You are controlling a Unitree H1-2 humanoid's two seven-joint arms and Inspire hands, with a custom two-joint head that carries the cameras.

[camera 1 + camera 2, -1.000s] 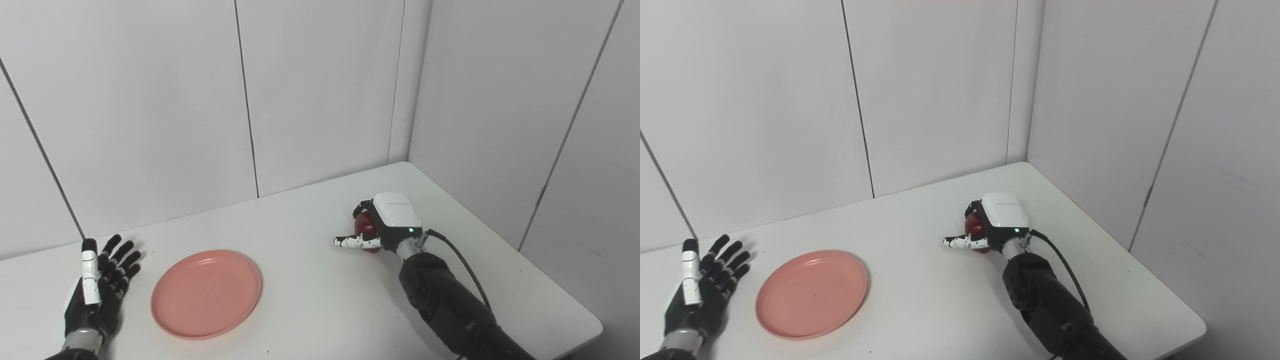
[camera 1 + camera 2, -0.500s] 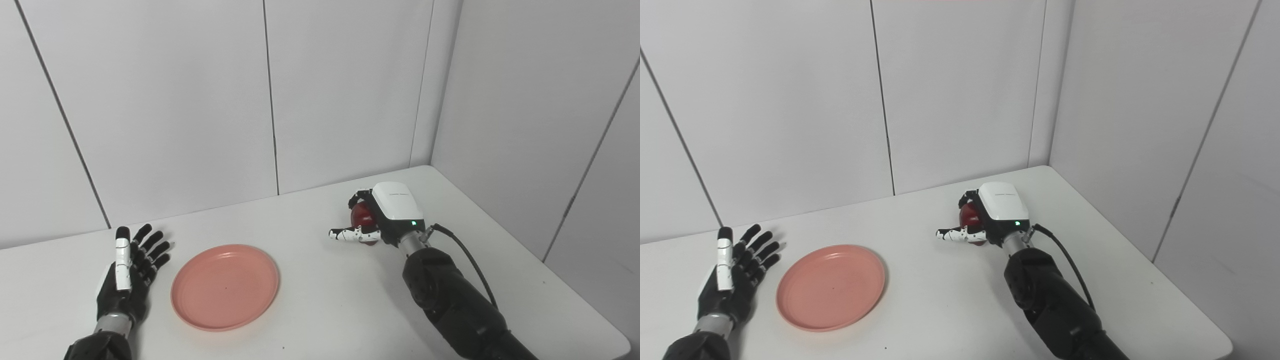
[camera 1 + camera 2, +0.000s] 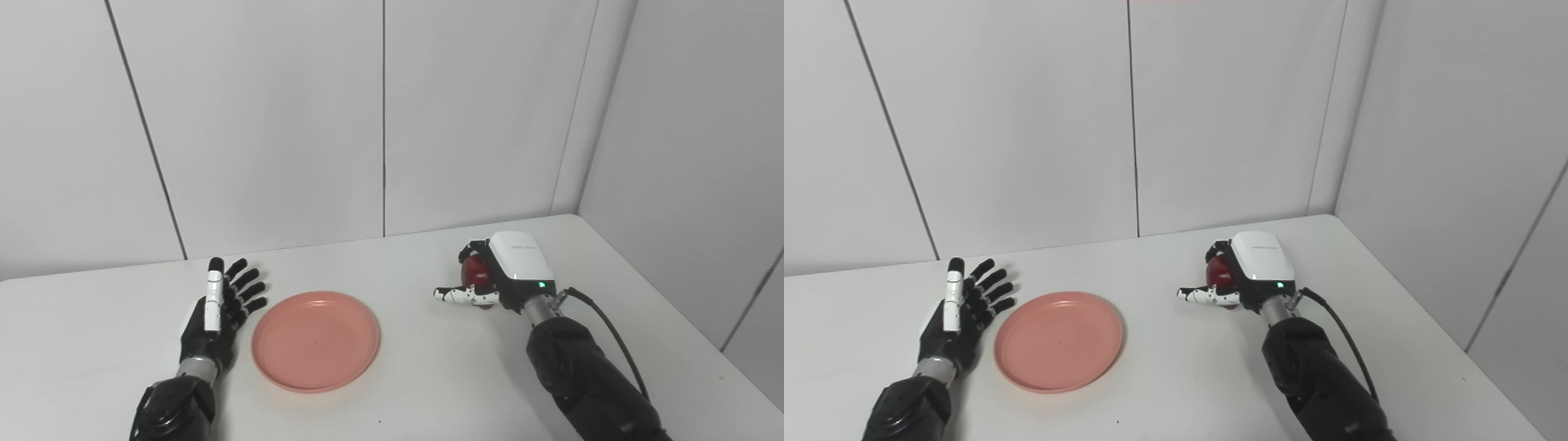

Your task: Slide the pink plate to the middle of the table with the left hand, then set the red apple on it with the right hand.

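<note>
The pink plate (image 3: 315, 340) lies flat on the white table (image 3: 429, 386), left of the middle. My left hand (image 3: 214, 315) rests on the table just left of the plate, open, with fingers spread and fingertips close to the rim; I cannot tell if they touch it. My right hand (image 3: 505, 275) is at the right back of the table with its fingers curled around the red apple (image 3: 474, 271), low at the table surface. Its thumb sticks out to the left. Most of the apple is hidden by the hand.
White wall panels close the table at the back and on the right, meeting in a corner (image 3: 572, 208). A black cable (image 3: 603, 318) runs from my right wrist along the forearm. The table's right edge (image 3: 686, 318) lies beyond my right arm.
The whole picture has shifted right, so the camera has turned left. My right hand stays closed around the apple. My left hand stays open beside the plate.
</note>
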